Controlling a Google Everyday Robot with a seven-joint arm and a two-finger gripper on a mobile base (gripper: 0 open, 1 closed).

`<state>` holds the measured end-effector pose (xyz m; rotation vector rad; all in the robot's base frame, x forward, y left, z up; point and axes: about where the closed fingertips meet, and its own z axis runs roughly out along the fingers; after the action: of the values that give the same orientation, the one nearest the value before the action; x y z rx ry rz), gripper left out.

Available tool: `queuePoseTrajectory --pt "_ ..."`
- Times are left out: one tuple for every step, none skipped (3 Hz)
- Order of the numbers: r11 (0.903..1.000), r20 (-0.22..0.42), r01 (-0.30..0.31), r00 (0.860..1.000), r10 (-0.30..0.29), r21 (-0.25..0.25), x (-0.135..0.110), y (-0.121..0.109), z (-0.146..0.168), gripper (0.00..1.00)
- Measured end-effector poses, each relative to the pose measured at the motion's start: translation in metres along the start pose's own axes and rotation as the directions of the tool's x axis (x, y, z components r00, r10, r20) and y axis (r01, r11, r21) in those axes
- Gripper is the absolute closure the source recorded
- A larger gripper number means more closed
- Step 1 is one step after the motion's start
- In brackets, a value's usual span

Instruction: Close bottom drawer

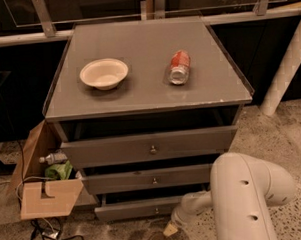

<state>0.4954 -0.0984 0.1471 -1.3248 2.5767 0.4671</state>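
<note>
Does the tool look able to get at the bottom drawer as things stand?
Probably yes. The tool hangs low, just in front of the bottom drawer, close to its knob, with nothing visible between them.

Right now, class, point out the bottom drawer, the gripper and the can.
bottom drawer (129, 209), camera view, grey front left of its knob (156, 210).
gripper (171, 228), camera view, its tip, low in front of that drawer.
can (179, 67), camera view, its red side, lying on the cabinet (139, 95).
</note>
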Motion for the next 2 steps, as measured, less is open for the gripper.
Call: queuePoseTrajectory --pt "1.0000 0.000 0.000 1.000 0.000 0.000 0.0000 0.0000 0.0000 0.61" --pt "0.9995 -0.003 -0.010 1.000 0.010 0.031 -0.0042 -0.0098 0.0018 0.85"
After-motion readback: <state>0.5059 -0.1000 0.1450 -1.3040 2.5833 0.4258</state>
